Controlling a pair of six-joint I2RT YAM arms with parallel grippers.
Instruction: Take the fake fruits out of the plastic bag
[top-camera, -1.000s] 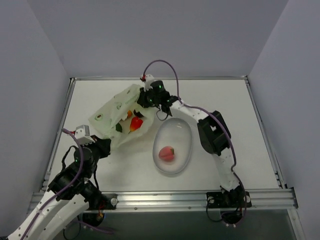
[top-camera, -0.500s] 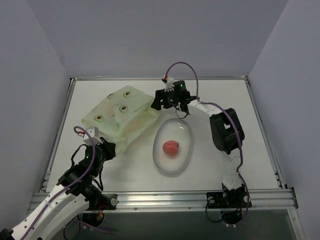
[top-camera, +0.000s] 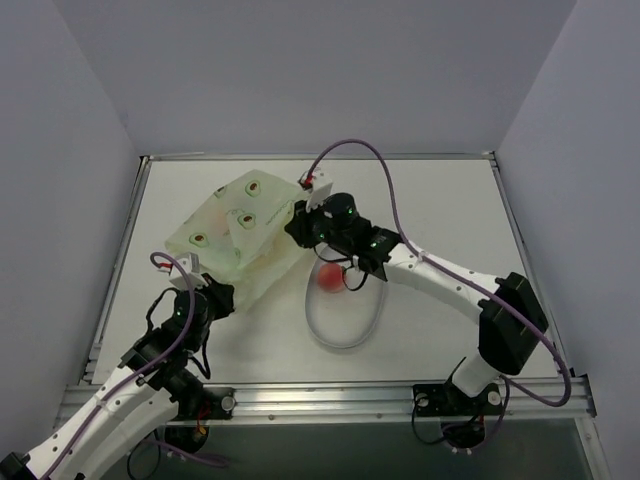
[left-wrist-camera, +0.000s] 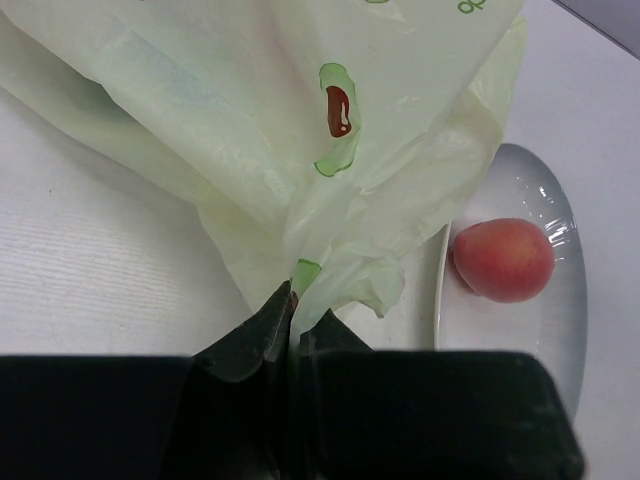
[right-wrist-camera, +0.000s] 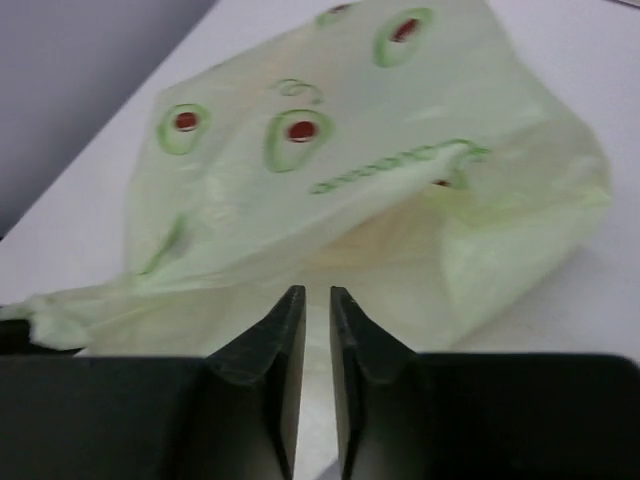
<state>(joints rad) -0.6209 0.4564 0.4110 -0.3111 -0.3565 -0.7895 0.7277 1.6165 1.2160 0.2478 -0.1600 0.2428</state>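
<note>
The pale yellow-green plastic bag (top-camera: 243, 226) with avocado prints lies collapsed at the table's left. My left gripper (top-camera: 217, 297) is shut on its near corner; the pinched fold shows in the left wrist view (left-wrist-camera: 293, 300). My right gripper (top-camera: 299, 228) hovers at the bag's right edge, jaws nearly together with nothing between them (right-wrist-camera: 317, 292), facing the bag (right-wrist-camera: 350, 200). One pink-red fruit (top-camera: 330, 278) lies in the clear oval dish (top-camera: 345, 335), also seen from the left wrist (left-wrist-camera: 503, 260). The other fruits are hidden.
The right arm (top-camera: 440, 280) stretches across the dish's far end and covers part of it. The dish rim (left-wrist-camera: 440, 290) sits just right of the bag's near corner. Grey walls close in the table on three sides.
One second ago my right gripper held the bag open with fruits showing. It let go, the bag collapsed, and the gripper swung back to the bag's right edge. The pink fruit shifted farther back.
</note>
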